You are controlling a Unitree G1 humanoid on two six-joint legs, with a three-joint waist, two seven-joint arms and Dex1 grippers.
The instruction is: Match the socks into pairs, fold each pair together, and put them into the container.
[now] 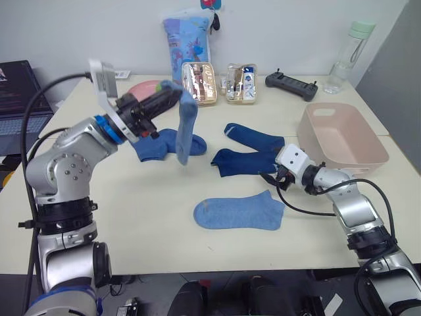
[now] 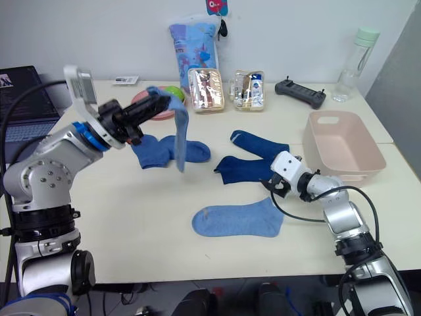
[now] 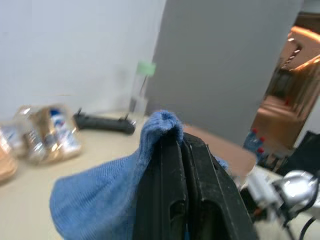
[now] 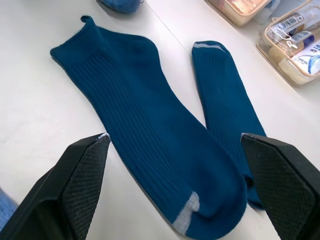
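Office or lab, pale desk [image 1: 131, 217], laptop [image 1: 20, 108], bare wall

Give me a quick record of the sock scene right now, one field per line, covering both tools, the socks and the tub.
left tool: shut on medium blue sock, lifted, hanging above the table
right tool: open, low over the two dark navy socks
sock under the hanging one: medium blue sock on table
nearest sock: light blue sock, flat, alone
container: no socks inside
pairs folded: none yet
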